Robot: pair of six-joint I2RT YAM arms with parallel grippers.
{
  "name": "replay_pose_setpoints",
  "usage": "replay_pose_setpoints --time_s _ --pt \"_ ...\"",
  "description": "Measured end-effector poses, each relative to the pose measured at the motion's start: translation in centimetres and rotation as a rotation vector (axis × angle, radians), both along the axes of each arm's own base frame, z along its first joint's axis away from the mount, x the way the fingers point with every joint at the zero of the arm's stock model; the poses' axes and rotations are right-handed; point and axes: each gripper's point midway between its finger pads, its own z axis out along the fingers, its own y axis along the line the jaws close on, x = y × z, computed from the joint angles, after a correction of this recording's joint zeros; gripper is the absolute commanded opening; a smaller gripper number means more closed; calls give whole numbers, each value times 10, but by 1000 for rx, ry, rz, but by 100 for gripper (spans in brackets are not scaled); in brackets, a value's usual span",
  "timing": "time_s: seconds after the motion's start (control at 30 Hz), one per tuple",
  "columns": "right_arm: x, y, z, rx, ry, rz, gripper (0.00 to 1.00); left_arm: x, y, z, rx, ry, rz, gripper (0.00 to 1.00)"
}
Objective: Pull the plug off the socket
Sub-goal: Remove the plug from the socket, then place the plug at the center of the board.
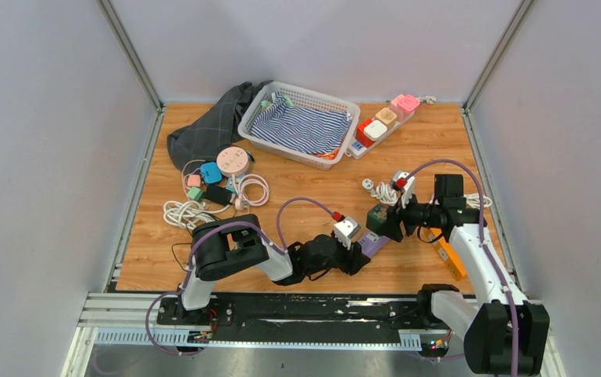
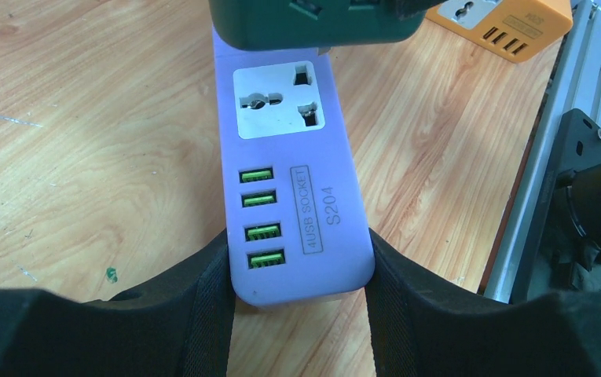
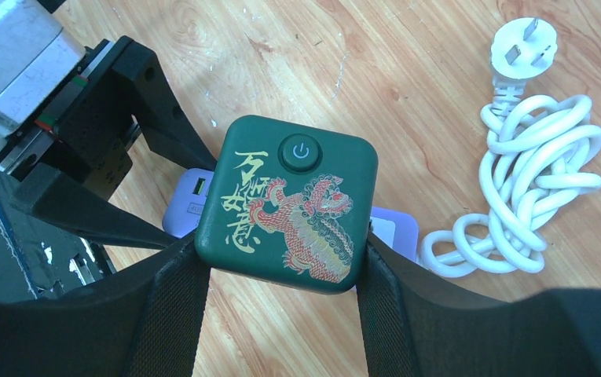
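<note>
A purple socket strip (image 2: 293, 196) marked "4USB SOCKET S204" lies low over the wooden table; it also shows in the top view (image 1: 371, 245). My left gripper (image 2: 301, 290) is shut on its near end, one finger on each side. A dark green cube plug (image 3: 289, 200) with a dragon picture and a power button sits over the strip's far end (image 2: 313, 23). My right gripper (image 3: 281, 275) is shut on the cube's two sides. A purple edge of the strip (image 3: 395, 228) shows under the cube. I cannot tell whether the prongs are still in the socket.
An orange power strip (image 1: 448, 255) lies right of the grippers. A coiled white cable with plug (image 3: 533, 181) lies just beyond them. At the back are a white basket (image 1: 259, 126) holding striped cloth, a dark cloth (image 1: 210, 129), a tray of cube adaptors (image 1: 383, 122) and a pile of adaptors and cables (image 1: 218, 184).
</note>
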Motion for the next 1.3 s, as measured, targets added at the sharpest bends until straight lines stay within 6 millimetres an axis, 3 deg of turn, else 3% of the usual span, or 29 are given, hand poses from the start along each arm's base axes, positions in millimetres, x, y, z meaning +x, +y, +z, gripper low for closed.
replay_pose_setpoints --time_s 0.17,0.43,0.77,0.83,1.1,1.3 --pt "0 1 4 10 -22 17 0 -2 7 0 -25 2 -3 55" --pt "-5 6 11 24 -75 72 0 -12 34 5 -45 6 -7 85" --pt "-19 10 11 25 -124 175 0 -17 59 36 -84 -69 -10 92" --pt "-25 12 13 23 -156 221 0 -18 68 44 -98 -86 -5 98" --pt "-53 22 24 39 -344 426 0 -30 99 100 -264 -203 -24 100" --pt "-62 25 20 44 -397 502 0 -52 98 105 -274 -341 -189 100"
